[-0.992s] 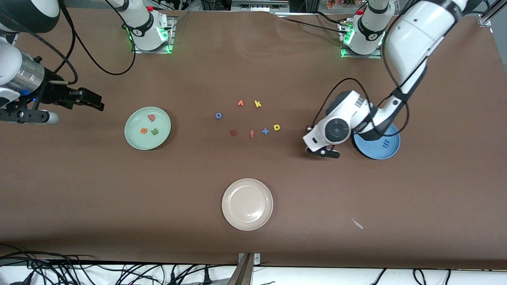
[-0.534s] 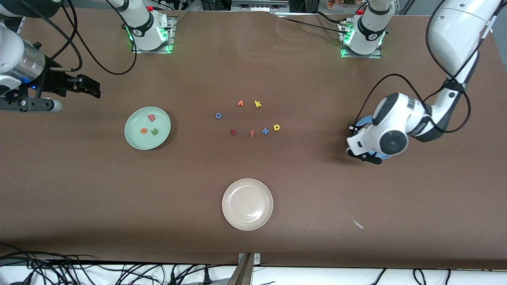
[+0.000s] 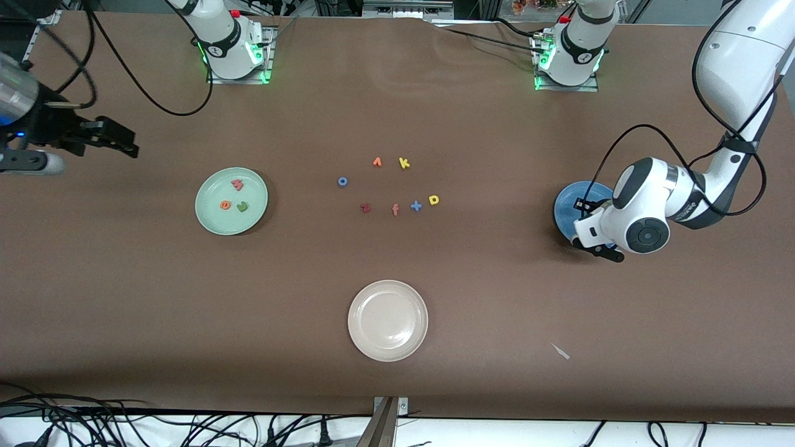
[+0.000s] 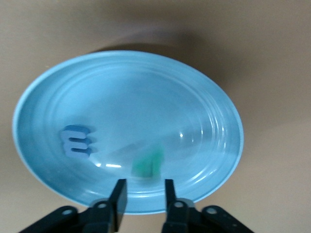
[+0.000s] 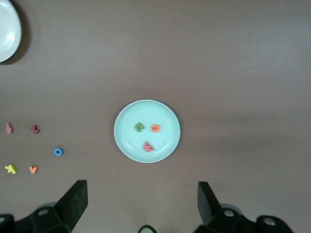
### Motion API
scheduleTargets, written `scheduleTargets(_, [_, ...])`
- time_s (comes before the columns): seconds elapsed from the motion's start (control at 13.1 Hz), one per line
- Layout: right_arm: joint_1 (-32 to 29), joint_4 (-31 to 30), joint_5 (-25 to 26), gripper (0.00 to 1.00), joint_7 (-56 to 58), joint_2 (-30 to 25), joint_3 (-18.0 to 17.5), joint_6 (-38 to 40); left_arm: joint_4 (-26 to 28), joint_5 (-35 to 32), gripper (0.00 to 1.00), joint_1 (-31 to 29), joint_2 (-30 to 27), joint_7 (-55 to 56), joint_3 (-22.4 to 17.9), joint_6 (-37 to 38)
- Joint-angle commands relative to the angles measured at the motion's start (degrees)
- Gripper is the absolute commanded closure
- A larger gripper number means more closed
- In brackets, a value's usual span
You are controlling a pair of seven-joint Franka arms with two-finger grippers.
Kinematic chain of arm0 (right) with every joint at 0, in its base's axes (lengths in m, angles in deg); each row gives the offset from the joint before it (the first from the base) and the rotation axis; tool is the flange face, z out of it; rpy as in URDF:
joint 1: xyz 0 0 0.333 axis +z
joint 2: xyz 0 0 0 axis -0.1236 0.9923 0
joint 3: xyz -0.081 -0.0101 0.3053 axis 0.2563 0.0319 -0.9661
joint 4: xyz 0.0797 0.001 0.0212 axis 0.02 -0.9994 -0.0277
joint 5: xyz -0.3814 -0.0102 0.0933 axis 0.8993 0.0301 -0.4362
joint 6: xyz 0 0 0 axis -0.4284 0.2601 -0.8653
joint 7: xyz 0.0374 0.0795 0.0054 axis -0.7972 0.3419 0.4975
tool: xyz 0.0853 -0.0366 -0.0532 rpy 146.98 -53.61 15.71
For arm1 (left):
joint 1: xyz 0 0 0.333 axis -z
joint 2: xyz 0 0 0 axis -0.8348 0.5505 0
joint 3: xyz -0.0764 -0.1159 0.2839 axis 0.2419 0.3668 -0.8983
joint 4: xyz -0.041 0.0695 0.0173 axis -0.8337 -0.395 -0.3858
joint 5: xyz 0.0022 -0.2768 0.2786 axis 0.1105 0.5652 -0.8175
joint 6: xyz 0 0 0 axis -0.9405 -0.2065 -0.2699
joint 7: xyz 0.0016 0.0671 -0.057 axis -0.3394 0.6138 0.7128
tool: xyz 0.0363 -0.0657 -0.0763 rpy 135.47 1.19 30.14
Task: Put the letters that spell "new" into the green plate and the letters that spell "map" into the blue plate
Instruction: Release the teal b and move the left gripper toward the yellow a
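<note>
Left tool [image 4: 142,196] parted, empty | blue plate [image 4: 43,92]: 2 letters, 1 blurred | green plate [image 3: 211,223]: 3

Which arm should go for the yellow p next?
Left, probably. The left gripper is over the blue plate, at the yellow p's end; the right gripper waits past the green plate.

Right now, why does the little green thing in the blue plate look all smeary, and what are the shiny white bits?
In the left wrist view the teal letter is blurred while the blue m is sharper; the white streaks are lamp glare on the blue plate. In the front view the cream-white plate also shows soft glare.
</note>
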Motion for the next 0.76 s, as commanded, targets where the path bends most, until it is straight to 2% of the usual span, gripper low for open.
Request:
scheduleTargets(0.0, [-2.7,-3.9,0.2,0.0,1.7,-3.8,-1.8,-0.9,-0.2,-0.9,0.0,-0.9,-0.6,-0.8,0.8,0.0])
scheduleTargets(0.15, [-3.0,-4.4,0.4,0.0,1.8,-4.5,-1.8,-0.9,-1.4,0.1,0.0,0.1,-3.1,-0.1,2.0,0.6])
scheduleTargets(0.38, [-5.4,-8.7,0.5,0.0,2.0,-7.1,-2.1,-5.3,-1.6,9.7,0.0,0.2,-6.0,6.8,7.8,0.5])
scheduleTargets(0.53, [-6.0,-13.5,0.7,0.0,2.1,-10.5,-2.4,-8.8,-1.6,10.6,0.0,0.7,-5.5,19.3,13.4,-0.1])
scheduleTargets(0.61, [-6.2,-13.2,0.6,0.0,2.1,-10.3,-3.2,-8.5,-1.6,10.6,0.0,2.1,-4.8,26.7,15.1,-0.4])
scheduleTargets(0.69, [-6.3,-12.2,0.7,0.0,2.1,-9.6,-3.9,-8.5,-1.6,10.7,0.0,4.6,-4.0,33.1,15.1,-2.8])
